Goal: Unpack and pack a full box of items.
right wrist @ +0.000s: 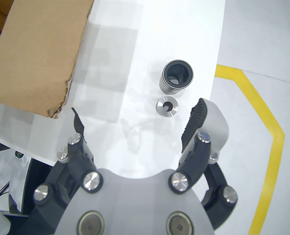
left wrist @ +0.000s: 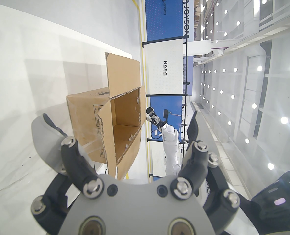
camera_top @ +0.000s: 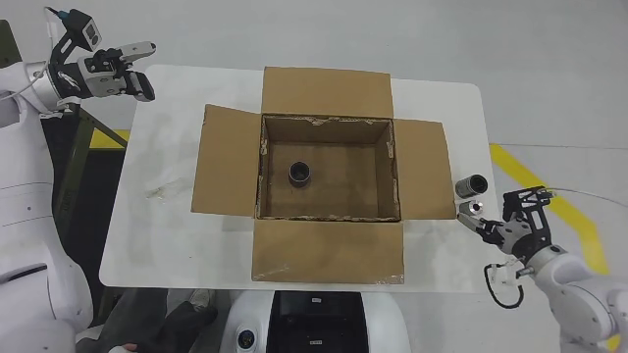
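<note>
Right gripper (right wrist: 137,106) spread, metal ring (right wrist: 167,105) just ahead

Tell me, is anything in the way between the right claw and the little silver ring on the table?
Nothing visible is. The open right gripper sits just short of the silver ring, with only bare table between them. The dark-bored cylinder is just beyond the ring, not between.

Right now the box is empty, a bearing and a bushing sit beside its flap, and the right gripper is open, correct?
The box is not empty: the top view shows one cylinder on its floor. The bearing, bushing and open right gripper are as you say.
</note>
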Controlling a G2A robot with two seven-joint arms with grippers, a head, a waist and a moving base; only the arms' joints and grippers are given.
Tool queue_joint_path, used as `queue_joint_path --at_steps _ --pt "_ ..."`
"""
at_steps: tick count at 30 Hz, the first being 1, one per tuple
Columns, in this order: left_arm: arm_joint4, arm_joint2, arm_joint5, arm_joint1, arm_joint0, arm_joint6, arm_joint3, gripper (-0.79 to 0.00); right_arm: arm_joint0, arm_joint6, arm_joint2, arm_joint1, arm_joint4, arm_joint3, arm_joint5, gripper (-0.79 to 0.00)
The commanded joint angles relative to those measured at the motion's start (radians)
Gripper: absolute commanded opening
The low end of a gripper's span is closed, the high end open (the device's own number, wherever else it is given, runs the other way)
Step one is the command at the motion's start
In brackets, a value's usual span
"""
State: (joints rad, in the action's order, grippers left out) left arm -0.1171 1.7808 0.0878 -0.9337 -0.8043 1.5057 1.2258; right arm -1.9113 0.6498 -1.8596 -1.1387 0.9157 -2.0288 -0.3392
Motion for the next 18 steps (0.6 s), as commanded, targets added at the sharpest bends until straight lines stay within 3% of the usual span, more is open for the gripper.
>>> queue_joint_path --at_steps 1,18 --pt "0.0 0.0 0.0 0.0 0.0 0.0 0.0 0.0 0.019 0.006 0.012 0.001 0.009 0.026 0.005 0.0" --pt "0.0 0.0 0.0 0.0 0.0 0.0 0.0 0.0 0.191 0.062 0.069 0.017 0.019 0.279 -0.013 0.0"
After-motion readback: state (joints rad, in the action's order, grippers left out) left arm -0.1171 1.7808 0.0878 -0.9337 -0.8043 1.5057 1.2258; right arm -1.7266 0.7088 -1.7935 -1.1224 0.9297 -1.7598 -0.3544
